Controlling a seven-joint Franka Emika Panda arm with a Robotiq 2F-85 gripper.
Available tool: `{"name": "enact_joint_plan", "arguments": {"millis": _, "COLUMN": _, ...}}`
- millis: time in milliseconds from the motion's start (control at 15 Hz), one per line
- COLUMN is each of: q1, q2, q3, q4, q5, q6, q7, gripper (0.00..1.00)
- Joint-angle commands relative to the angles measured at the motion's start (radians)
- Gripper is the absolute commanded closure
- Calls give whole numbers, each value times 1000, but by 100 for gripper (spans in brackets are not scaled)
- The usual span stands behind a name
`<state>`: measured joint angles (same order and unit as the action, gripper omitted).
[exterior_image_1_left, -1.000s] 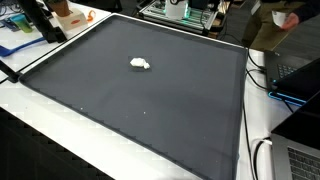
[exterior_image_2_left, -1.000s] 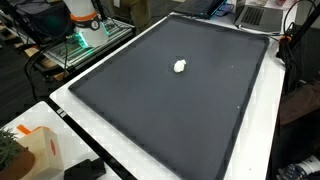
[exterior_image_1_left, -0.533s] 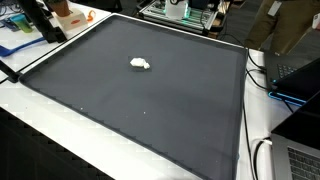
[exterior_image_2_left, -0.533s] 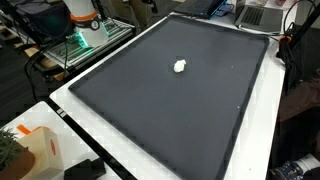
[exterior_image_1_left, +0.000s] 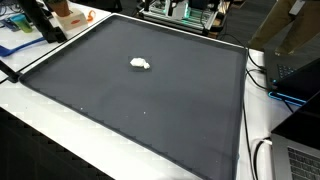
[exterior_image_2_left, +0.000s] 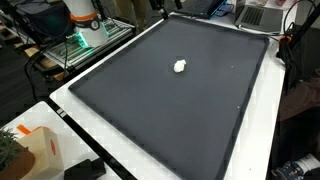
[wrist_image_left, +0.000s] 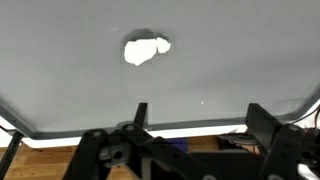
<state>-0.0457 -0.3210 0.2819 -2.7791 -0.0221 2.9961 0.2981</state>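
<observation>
A small white crumpled lump (exterior_image_1_left: 140, 64) (exterior_image_2_left: 180, 67) lies alone on a large black mat (exterior_image_1_left: 160, 115) (exterior_image_2_left: 190, 120) in both exterior views. The wrist view looks across the mat from above its edge, and the lump (wrist_image_left: 147, 49) lies well ahead of the fingers. My gripper (wrist_image_left: 200, 118) is open, its two dark fingers (wrist_image_left: 141, 114) standing wide apart with only the mat's edge between them. It touches nothing. I can make out the gripper at the top edge of the second exterior view, but I cannot make it out in the first.
The mat lies on a white table (exterior_image_1_left: 60, 140). An orange and white box (exterior_image_1_left: 68, 14) and black gear stand beyond one corner. Cables (exterior_image_1_left: 262, 70) and a laptop (exterior_image_1_left: 300, 160) sit along one side. An orange-white container (exterior_image_2_left: 35, 150) stands near a corner. A person (exterior_image_1_left: 290, 30) stands behind the table.
The person behind the table has shifted position. The white lump and the mat have not moved.
</observation>
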Motion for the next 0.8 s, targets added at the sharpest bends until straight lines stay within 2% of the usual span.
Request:
{"name": "enact_joint_plan", "arguments": {"millis": 0, "q1": -70, "q2": 20, "q3": 54, "q4": 4, "q5": -77, "q6": 36, "q7": 84, "gripper": 0}}
{"name": "enact_joint_plan", "arguments": {"millis": 133, "q1": -165, "q2": 34, "q3": 97, "q4": 13, "q5": -158, "q6": 43, "q7": 158, "gripper": 0}}
{"name": "enact_joint_plan", "arguments": {"millis": 400, "q1": -185, "q2": 32, "q3": 104, "q4": 17, "q5": -163, "q6": 43, "q7": 160, "gripper": 0}}
{"name": "enact_joint_plan", "arguments": {"millis": 733, "q1": -295, "q2": 181, "q3": 127, "q4": 21, "q5": -228, "q6": 264, "q7": 145, "gripper": 0}}
